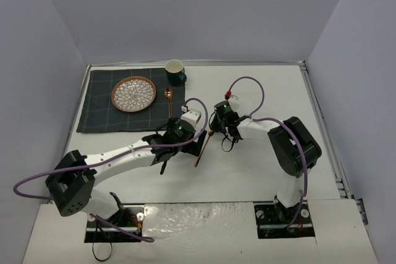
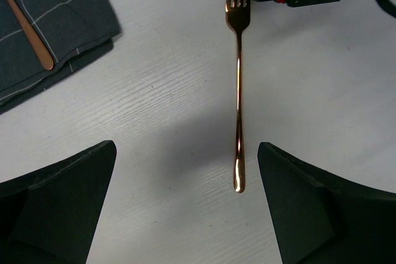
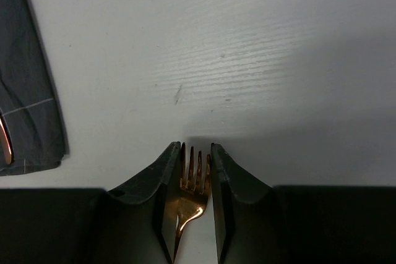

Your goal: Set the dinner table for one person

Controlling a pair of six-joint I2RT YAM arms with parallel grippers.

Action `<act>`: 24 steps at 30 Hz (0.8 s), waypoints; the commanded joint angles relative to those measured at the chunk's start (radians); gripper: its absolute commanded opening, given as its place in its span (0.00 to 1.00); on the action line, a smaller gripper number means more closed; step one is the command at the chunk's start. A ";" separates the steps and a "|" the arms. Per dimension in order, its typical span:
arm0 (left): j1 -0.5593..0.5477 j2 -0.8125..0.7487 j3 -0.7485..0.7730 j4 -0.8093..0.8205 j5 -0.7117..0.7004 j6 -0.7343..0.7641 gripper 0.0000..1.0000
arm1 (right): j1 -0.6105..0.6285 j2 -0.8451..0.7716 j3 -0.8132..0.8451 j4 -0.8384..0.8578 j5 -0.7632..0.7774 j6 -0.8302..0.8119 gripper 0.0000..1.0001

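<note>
mat (image 1: pixel 99 112): dark grey check cloth at far left of the dinner table (image 1: pixel 247 171). The top view shows all of it; each wrist view catches only a corner.
plate (image 1: pixel 133 94): patterned, sits on the mat. Top view only.
spoon (image 1: pixel 169 100): copper, on the mat's right edge, bowl toward the far side. Left wrist view shows only the handle (image 2: pixel 28 29), bowl cut off.
mug (image 1: pixel 175 72): dark green, at the mat's far right corner. Top view only.
left gripper (image 1: pixel 184 146): easy to pick out from above, mostly black on white. Wrist view is clear: left gripper (image 2: pixel 185 202) spread wide, holding nothing, with the fork's handle end between the fingers (image 2: pixel 55 196), nearer the right one.
fork (image 1: pixel 203 148): copper, over bare table right of the mat, between the two grippers.
fork axis: mostly near-far with a slight slant. Tines point to the far side and a bit right, handle to the near edge.
fork views: full length only in the left wrist view (image 2: pixel 238 91). Right wrist view gives tines and neck (image 3: pixel 192 183), the rest is cut off. From above the tines are hidden under the gripper.
fork contact: can't tell if the handle end touches the table (image 2: pixel 154 91).
right gripper (image 1: pixel 213 129): clamped on the fork's tine end, a finger on each side of the tines (image 3: pixel 196 153). In the left wrist view its body is cut off by the top edge.
</note>
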 commanded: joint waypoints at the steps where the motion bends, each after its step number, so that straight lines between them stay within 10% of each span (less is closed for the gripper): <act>1: 0.000 -0.002 0.012 0.113 -0.004 -0.016 0.96 | 0.021 0.019 0.043 -0.009 0.095 0.026 0.22; 12: 0.001 0.067 0.035 0.156 0.027 -0.026 0.95 | -0.025 -0.132 0.038 -0.101 0.224 -0.136 0.67; 24: -0.002 0.267 0.191 0.083 0.072 -0.032 0.83 | -0.373 -0.506 -0.116 -0.215 0.180 -0.321 0.96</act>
